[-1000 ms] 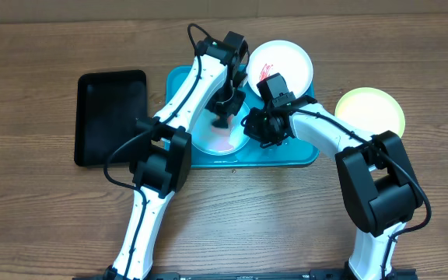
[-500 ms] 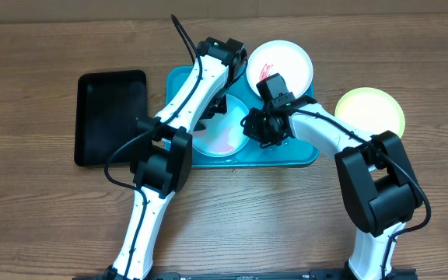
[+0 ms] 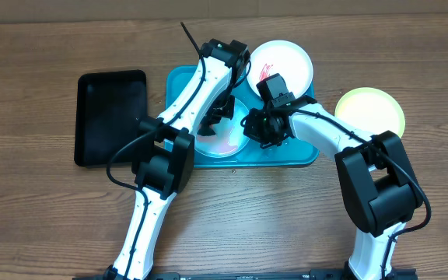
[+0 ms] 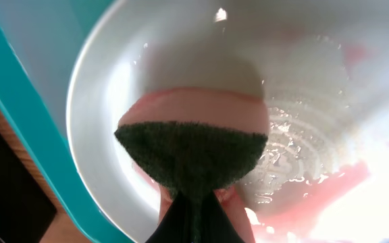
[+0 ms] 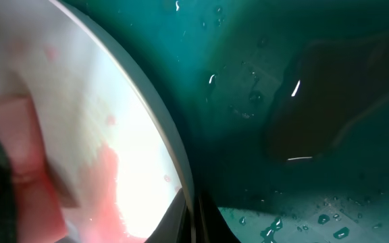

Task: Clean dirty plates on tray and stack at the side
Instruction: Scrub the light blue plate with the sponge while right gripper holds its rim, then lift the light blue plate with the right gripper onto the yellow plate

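Note:
The pale mint plate lies on the turquoise tray, wet and smeared pink. My left gripper is shut on a pink sponge with a dark green scrub face and presses it onto that plate. My right gripper is shut on the plate's right rim. The white plate with red smears sits at the tray's far right corner. The yellow-green rimmed plate lies on the table to the right.
A black rectangular tray lies left of the turquoise tray. Water drops and a dark wet patch sit on the tray floor. Both arms cross over the tray's middle.
My left gripper has wiped the sponge from the plate's middle toward its near left side, uncovering more of the pink smear. The right gripper has kept its hold on the rim.

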You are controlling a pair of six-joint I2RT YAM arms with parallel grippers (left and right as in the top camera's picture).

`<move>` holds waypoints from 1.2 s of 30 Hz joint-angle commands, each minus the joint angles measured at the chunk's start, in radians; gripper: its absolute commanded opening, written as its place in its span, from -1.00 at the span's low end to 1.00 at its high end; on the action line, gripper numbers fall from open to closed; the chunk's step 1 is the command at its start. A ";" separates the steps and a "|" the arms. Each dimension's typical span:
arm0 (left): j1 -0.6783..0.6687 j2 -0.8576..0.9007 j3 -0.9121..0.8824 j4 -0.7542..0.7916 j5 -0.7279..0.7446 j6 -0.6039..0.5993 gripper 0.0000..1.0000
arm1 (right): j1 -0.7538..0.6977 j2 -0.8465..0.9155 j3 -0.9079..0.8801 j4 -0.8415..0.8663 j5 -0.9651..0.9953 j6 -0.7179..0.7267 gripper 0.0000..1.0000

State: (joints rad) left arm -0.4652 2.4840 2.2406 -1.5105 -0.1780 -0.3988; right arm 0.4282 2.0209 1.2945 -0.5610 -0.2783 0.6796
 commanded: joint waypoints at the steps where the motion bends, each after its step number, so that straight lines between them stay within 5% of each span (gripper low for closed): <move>1: -0.005 0.016 -0.059 0.010 0.013 -0.006 -0.92 | 0.005 0.004 0.008 0.004 -0.005 -0.007 -0.93; 15: 0.004 0.016 -0.111 0.154 0.011 0.011 -0.92 | 0.005 0.004 0.008 0.003 -0.010 -0.007 -0.93; 27: 0.100 0.016 0.470 -0.119 0.084 0.029 -0.92 | 0.005 -0.050 0.068 -0.115 0.029 -0.113 -0.93; 36: 0.121 0.016 0.530 -0.145 0.094 0.017 -0.91 | 0.005 -0.229 0.153 -0.387 0.388 -0.160 -0.93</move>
State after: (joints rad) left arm -0.3378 2.5088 2.7697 -1.6539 -0.1066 -0.3851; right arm 0.4320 1.8919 1.3994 -0.9272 -0.0605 0.5526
